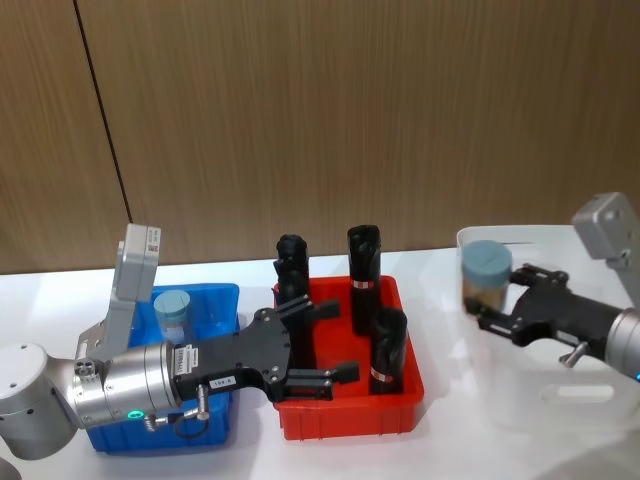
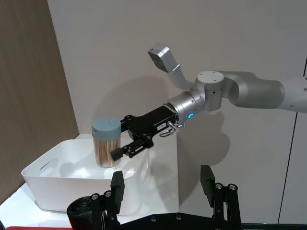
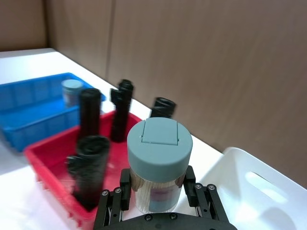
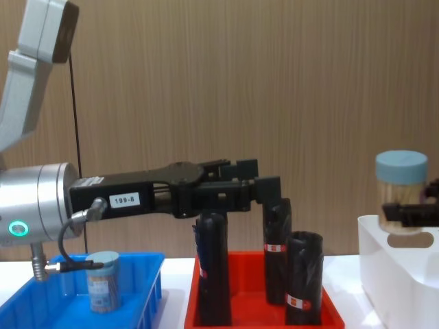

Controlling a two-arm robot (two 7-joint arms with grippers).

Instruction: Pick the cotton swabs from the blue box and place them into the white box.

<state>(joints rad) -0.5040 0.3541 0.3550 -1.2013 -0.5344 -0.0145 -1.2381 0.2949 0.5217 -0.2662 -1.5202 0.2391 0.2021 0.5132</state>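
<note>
One tub of cotton swabs (image 1: 487,272) with a grey-blue lid hangs upright over the far-left part of the white box (image 1: 545,400), and my right gripper (image 1: 490,297) is shut on it. The right wrist view shows the held tub (image 3: 159,158) close up between the fingers (image 3: 125,184). A second tub of cotton swabs (image 1: 172,312) stands in the blue box (image 1: 215,300), seen from the side in the chest view (image 4: 103,279). My left gripper (image 1: 340,342) is open and reaches over the red tray, with nothing between its fingers.
A red tray (image 1: 345,415) with several tall black wrapped rolls (image 1: 364,265) stands between the blue box and the white box. A brown wood-panel wall closes the back of the white table.
</note>
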